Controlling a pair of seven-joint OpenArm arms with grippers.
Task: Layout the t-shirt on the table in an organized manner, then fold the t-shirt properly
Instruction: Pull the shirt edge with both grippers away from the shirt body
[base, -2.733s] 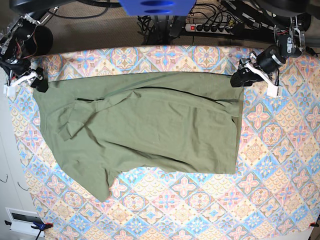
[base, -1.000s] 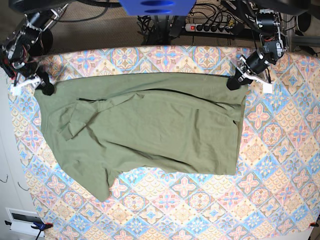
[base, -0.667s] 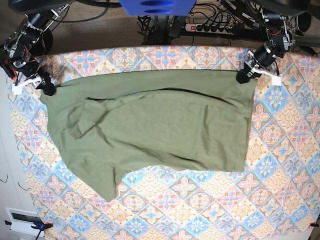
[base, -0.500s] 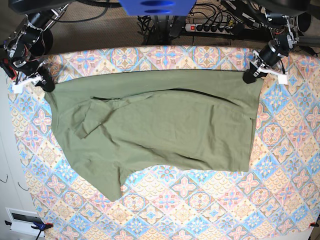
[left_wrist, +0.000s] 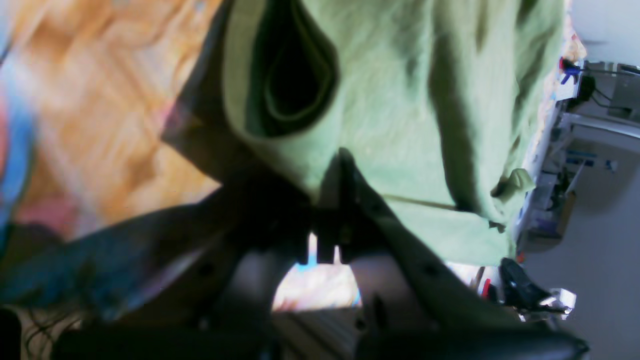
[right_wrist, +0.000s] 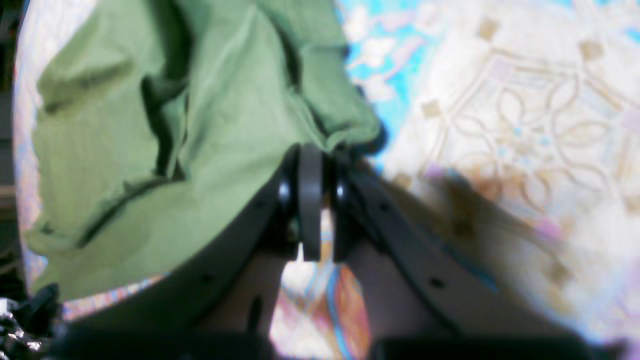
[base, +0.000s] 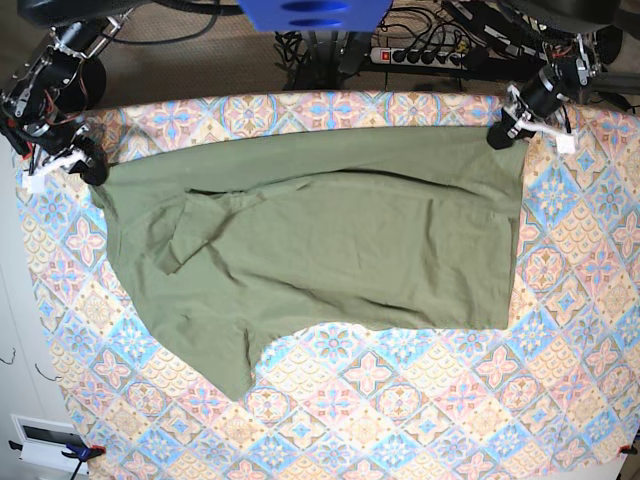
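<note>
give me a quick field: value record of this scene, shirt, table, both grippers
garment: olive-green short-sleeved cotton t-shirt, spread mostly flat, one sleeve folded onto the body
surface: table under a tile-patterned cloth of blue, pink, orange and cream
left gripper: shut on a far corner of the shirt, at the base view's right
right gripper: shut on the opposite far corner, at the base view's left
far edge: stretched nearly straight between the two grippers
wrinkles: a few creases across the body
fold progress: not yet folded
</note>
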